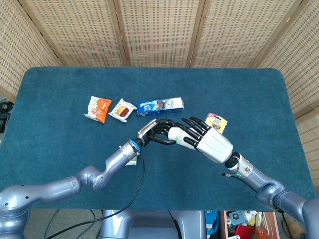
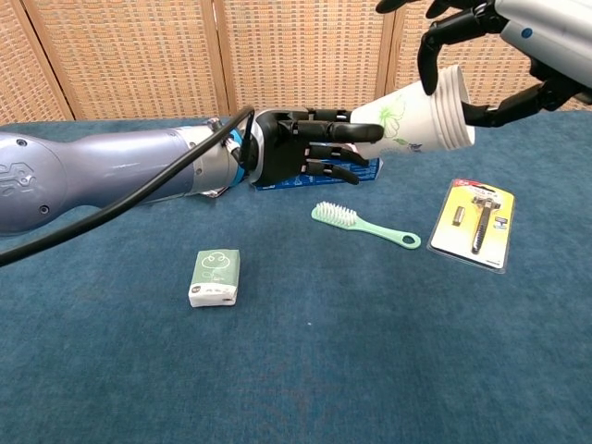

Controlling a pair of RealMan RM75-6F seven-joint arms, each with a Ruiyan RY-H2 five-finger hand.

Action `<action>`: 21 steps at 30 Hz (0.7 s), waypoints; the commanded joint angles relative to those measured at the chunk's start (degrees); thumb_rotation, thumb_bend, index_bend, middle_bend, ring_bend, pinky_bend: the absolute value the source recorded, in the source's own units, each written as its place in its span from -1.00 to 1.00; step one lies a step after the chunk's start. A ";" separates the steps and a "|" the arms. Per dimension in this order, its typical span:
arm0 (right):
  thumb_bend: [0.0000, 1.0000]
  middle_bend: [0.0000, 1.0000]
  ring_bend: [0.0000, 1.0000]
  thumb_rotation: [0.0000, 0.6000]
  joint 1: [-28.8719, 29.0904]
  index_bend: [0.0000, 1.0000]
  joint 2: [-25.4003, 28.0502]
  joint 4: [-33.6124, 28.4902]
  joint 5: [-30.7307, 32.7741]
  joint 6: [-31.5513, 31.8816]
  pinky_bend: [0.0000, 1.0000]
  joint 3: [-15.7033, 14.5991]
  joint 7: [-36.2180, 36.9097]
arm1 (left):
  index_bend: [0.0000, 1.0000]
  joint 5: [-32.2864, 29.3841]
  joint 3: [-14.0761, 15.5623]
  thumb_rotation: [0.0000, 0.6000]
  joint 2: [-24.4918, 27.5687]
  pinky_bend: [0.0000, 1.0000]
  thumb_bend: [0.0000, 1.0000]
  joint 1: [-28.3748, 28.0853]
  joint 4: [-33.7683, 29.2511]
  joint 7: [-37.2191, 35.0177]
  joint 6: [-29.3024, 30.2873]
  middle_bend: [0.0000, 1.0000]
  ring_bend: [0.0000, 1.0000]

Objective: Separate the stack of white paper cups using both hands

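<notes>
Both hands are working the stack of white paper cups (image 2: pixel 418 118) mid-air, no cup free yet.

Head view: left hand (image 1: pixel 153 130) and right hand (image 1: pixel 202 138) are meeting just below centre of frame; the stack is mostly hidden between them. Chest view: the stack is lying sideways at upper right, above the blue table (image 2: pixel 305 370). Left hand (image 2: pixel 305 148) is gripping its narrow base to anchor it. Right hand (image 2: pixel 481 37) is curling dark fingers (image 2: pixel 433 51) around the rims, probably to pull the inner cup away; grip tightness unclear. Mint-green plastic scrubbing brush is lying below, untouched.
</notes>
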 commanded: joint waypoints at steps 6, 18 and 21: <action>0.15 -0.49 -0.60 1.00 0.09 0.31 -0.32 0.54 0.15 0.51 -0.38 -0.27 0.28 | 0.01 -0.07 0.03 1.00 -0.26 -0.09 -0.76 -0.10 0.38 0.10 -0.21 -0.04 -0.11; 0.15 -0.45 -0.57 1.00 -0.30 0.36 -0.18 1.68 -0.04 2.71 -0.35 -0.55 0.60 | 0.01 -0.09 0.08 1.00 -0.05 -0.09 -0.76 0.31 0.99 0.18 -0.06 -0.04 -0.11; 0.15 -0.45 -0.57 1.00 -0.67 0.36 0.22 2.14 0.05 3.37 -0.35 -0.62 0.78 | 0.01 -0.05 0.18 1.00 0.41 -0.09 -0.76 0.67 1.36 0.11 -0.04 -0.04 -0.11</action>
